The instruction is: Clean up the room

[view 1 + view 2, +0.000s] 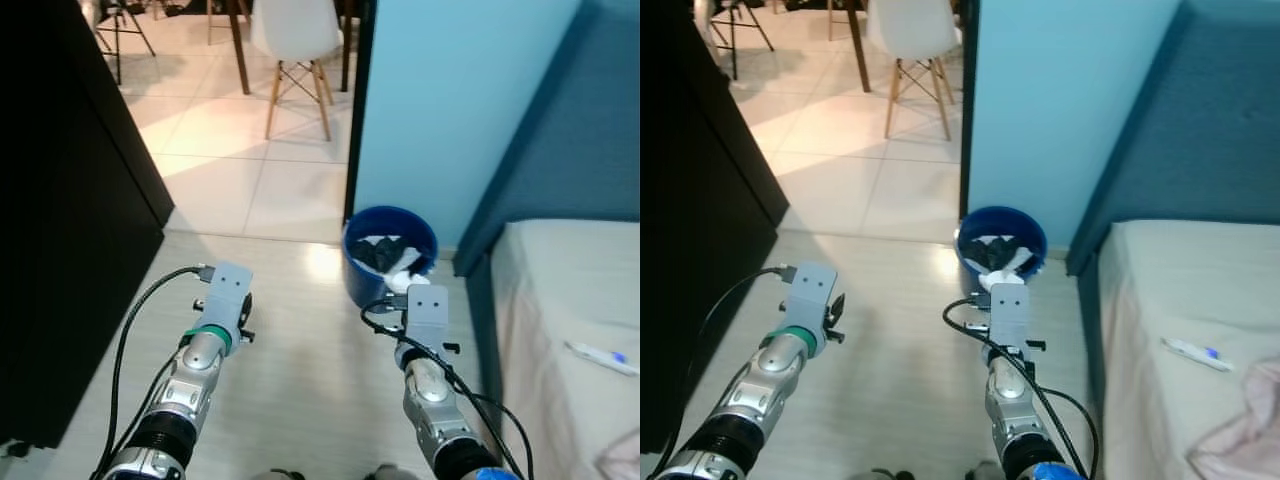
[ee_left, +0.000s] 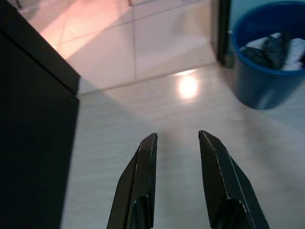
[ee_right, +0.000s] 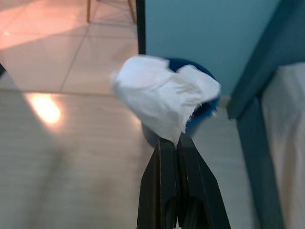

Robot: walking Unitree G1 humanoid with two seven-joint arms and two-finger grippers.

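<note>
Blue bin (image 1: 388, 262) on floor (image 1: 290, 360)

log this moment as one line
right gripper: jaws shut on crumpled white tissue | left gripper: open, idle | round blue plastic bin: ahead

Pale wood-grain floor (image 1: 300, 370) in foreground, with a bright glare spot near the wall. Beyond, glossy cream tiles (image 1: 260, 150) lit warmly. Light blue wall (image 1: 450, 110) ending at a dark door frame (image 1: 358, 110). Black cabinet (image 1: 60, 220) along the left. White chair (image 1: 295, 40) on wooden legs beside a dark table leg (image 1: 238, 45) on the tiles. Bed (image 1: 560, 300) with beige sheet at right, against a darker blue headboard (image 1: 570, 130).
</note>
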